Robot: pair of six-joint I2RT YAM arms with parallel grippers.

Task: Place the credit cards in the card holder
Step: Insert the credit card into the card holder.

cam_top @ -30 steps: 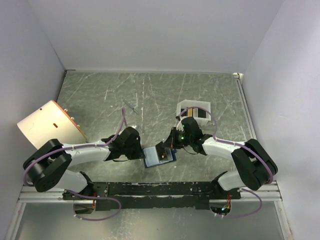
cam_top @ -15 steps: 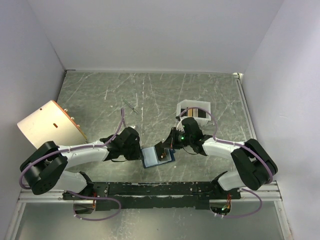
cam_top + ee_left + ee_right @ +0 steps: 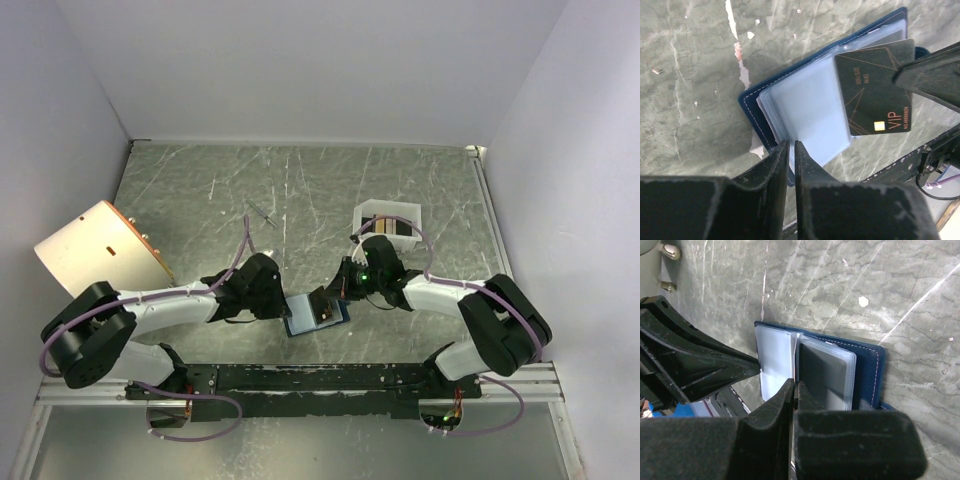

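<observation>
The card holder lies open between the two arms, its dark blue cover under clear sleeves. My right gripper is shut on a dark credit card with gold lines and "VIP" on it. The card slants over the holder's right half, one corner at the sleeves. My left gripper stands at the left edge of the left sleeve, jaws parted by a narrow slit. A dark shape shows inside the right sleeve. More credit cards, tan and dark, rest in the white tray.
The white tray sits just behind the right arm. A tan box-like thing stands at the left wall. A thin small item lies on the grey table. A black rail runs along the near edge.
The left gripper's jaws have parted from shut to a narrow slit, and the left arm shifted slightly. The right gripper still holds the card over the holder.
</observation>
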